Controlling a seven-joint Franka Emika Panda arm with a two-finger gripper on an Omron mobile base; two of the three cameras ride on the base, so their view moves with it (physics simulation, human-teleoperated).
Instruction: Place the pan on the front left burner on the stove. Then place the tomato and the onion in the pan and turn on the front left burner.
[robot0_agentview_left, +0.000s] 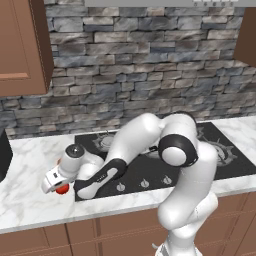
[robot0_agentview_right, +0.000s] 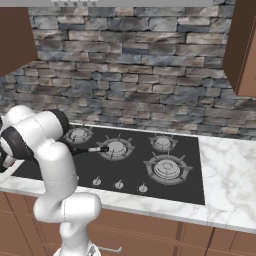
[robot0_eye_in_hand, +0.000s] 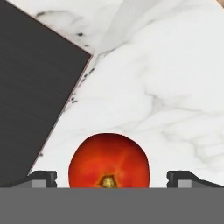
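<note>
A glossy red tomato (robot0_eye_in_hand: 109, 159) lies on the white marble counter (robot0_eye_in_hand: 166, 87), just left of the stove's (robot0_eye_in_hand: 35, 83) corner. My gripper (robot0_eye_in_hand: 111, 177) is open around it, one fingertip on each side with a gap to the skin. From the left base camera, the hand (robot0_agentview_left: 52, 179) hangs low over the tomato (robot0_agentview_left: 62, 189) beside the black stove (robot0_agentview_left: 235, 162). The pan's thin black handle (robot0_agentview_right: 90, 149) with its grey tip sticks out from behind my arm. The pan's bowl and the front left burner are hidden by the arm. The onion is mostly hidden behind the hand.
Other burners (robot0_agentview_right: 167, 169) (robot0_agentview_right: 116, 148) and a row of silver knobs (robot0_agentview_right: 119, 185) show on the cooktop. A dark object (robot0_agentview_left: 2, 155) stands at the counter's far left. Wooden cabinets (robot0_agentview_left: 22, 45) hang above, and a stone wall runs behind.
</note>
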